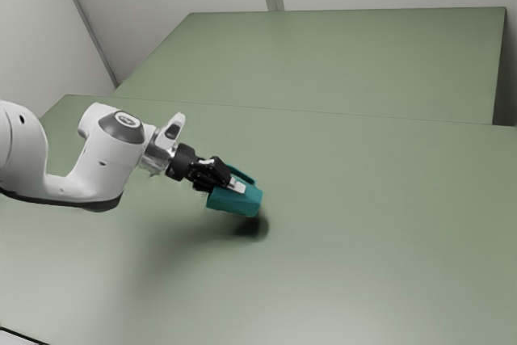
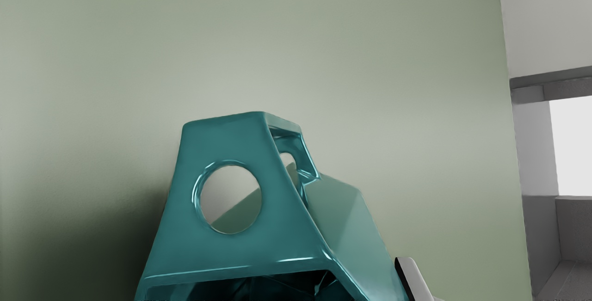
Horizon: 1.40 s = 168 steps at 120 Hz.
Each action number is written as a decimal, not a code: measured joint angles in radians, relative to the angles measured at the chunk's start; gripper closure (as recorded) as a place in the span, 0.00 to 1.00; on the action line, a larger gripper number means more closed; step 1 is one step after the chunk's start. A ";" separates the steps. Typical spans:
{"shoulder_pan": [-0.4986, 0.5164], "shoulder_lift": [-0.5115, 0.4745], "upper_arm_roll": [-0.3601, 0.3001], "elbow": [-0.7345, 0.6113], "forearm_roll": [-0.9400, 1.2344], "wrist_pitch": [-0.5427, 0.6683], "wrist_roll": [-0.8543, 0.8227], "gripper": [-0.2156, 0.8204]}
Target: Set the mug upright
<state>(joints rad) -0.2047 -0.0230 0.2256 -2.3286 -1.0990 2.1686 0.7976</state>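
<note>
Fingers (image 1: 236, 187) appear clamped on the glossy teal, faceted, ceramic-looking mug (image 1: 232, 203), tilted above the smooth green table (image 1: 380, 224); release at this angle could topple it.

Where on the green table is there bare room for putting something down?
Exterior view: bare green table lies to the view's right of the teal mug and below its shadow. Crowded: around the mug and gripper.
</note>
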 joint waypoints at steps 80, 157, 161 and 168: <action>-0.026 0.000 -0.109 0.210 1.048 -0.001 -0.320 0.96; 0.018 0.086 -0.095 0.206 1.170 0.022 -0.467 0.96; 0.019 0.092 -0.095 0.206 1.174 0.026 -0.469 0.96; 0.021 0.100 -0.095 0.207 1.178 0.033 -0.474 0.96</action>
<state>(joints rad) -0.1841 0.0773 0.1308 -2.1221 0.0790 2.2013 0.3238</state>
